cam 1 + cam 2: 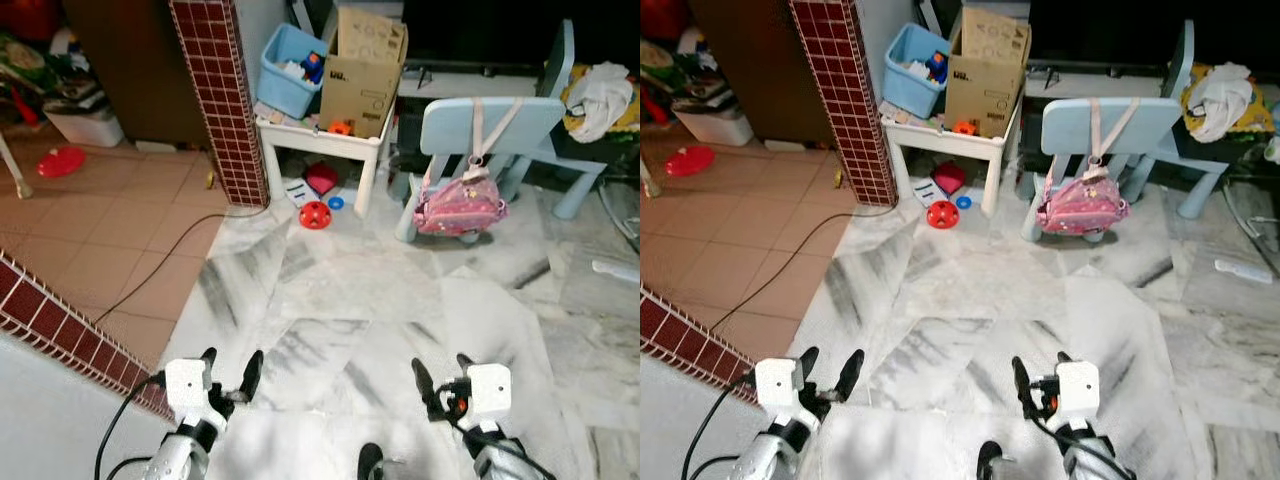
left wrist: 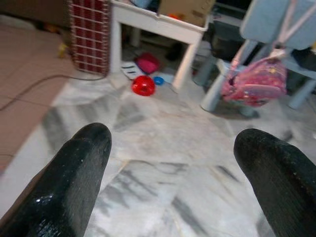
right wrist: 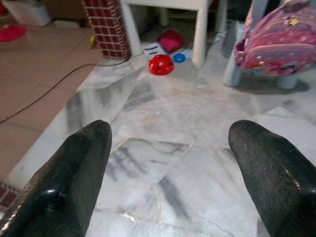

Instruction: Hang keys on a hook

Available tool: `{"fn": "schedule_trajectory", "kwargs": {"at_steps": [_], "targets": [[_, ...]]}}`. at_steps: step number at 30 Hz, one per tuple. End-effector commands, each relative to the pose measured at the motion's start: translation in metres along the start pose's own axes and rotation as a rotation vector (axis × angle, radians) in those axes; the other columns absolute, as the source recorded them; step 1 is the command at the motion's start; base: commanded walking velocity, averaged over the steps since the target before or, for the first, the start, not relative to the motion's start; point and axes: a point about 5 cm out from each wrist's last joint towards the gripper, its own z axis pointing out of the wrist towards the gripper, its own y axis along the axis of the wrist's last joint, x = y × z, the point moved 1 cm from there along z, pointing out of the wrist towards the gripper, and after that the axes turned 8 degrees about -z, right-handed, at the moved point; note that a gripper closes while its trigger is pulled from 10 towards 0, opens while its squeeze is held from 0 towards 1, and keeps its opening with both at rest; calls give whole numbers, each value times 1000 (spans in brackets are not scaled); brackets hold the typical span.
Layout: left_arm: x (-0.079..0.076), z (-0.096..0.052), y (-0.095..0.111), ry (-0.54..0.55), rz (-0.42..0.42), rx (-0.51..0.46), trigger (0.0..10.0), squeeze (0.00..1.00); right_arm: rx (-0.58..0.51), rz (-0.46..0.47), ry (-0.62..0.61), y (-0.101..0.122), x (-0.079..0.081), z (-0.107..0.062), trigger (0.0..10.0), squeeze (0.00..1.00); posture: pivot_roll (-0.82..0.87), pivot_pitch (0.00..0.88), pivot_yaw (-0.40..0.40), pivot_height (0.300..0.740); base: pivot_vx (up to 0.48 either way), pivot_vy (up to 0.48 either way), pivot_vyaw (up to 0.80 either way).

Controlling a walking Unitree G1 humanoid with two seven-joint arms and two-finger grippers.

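Room: marble floor (image 1: 400, 290), toys beyond. Left claw (image 1: 228, 372) and right claw (image 1: 442, 378): both spread wide, empty, low at 6 o'clock. White tabletop (image 1: 320, 133) at 12, pink backpack (image 1: 460, 205) at 1. Keys, hook: not located. Judged light, jangly, slippery; best pinched at the ring.

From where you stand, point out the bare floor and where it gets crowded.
Bare marble floor runs from the left gripper and right gripper, both open, up to the white table and blue chair. It is crowded under the table, around the red toy, and by the pink backpack.
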Motion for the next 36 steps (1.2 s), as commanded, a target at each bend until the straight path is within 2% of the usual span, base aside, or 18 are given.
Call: {"fn": "schedule_trajectory", "kwargs": {"at_steps": [1, 30, 36], "targets": [[0, -3, -4, 8, -6, 21, 10000, 0, -2, 5, -9, 2, -1, -1, 10000, 0, -25, 154, 12, 740, -281, 0, 0], [1, -2, 0, 10, -13, 30, 10000, 0, 14, 19, -13, 1, 0, -7, 10000, 0, -23, 148, 13, 740, -330, 0, 0], [-1, -1, 2, 5, -6, 15, 10000, 0, 3, 35, -21, 2, -2, -7, 10000, 0, -21, 144, 12, 740, 0, 0, 0]]}}
